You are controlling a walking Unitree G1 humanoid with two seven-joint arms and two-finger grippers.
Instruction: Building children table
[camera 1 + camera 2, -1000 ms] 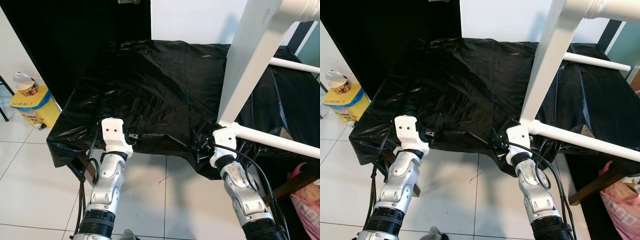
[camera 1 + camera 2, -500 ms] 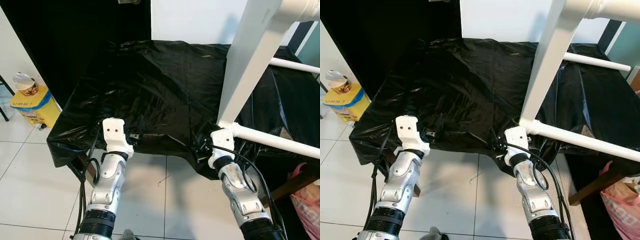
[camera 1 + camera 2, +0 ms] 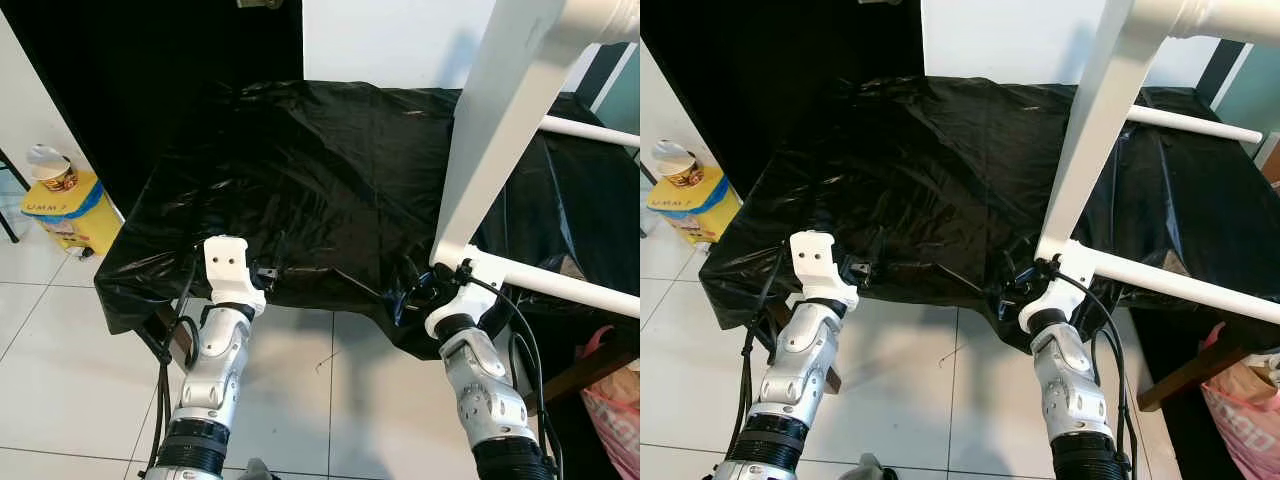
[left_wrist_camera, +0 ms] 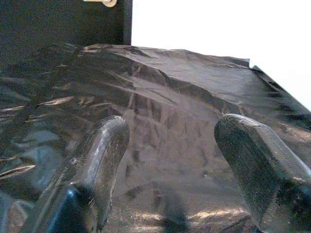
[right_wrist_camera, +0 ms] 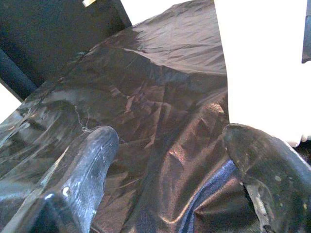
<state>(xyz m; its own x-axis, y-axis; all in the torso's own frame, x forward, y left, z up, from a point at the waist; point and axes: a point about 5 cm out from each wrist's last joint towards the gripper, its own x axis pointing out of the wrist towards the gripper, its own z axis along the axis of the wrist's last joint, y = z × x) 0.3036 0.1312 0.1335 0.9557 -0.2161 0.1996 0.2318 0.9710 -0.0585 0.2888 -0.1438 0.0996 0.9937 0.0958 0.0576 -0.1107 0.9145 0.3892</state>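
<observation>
Since 1 s ago our right wrist has rolled and drawn back a little from the white frame's corner; left arm is much as it was, and the frame looks unmoved.

Nearest us: left gripper (image 4: 167,160), fingers spread wide w/ nothing between them, hovering at the near edge of the black plastic sheet (image 3: 330,170). Right gripper (image 5: 167,170) is likewise spread wide and empty, just beside the corner joint of the white table frame (image 3: 500,130), not gripping it as far as we can tell.

Frame stands on the right part of the covered surface: a flat white upright leans up and away from the joint, and one round bar (image 3: 560,285) runs off to the right from that joint. Farther back a second round bar (image 3: 590,130) crosses behind the upright.

Count: 2 grippers, 1 frame, 1 flat upright, 3 round bars visible.

Step, as we judge it: re-positioning for a grip on the frame, mid-assembly. Next move prob. needs the right fingers brought round the bar or joint, square on, before closing; slick sheet could let the frame slide.

Far left on the floor: yellow bin (image 3: 65,210) w/ a cup (image 3: 50,168) on top.
</observation>
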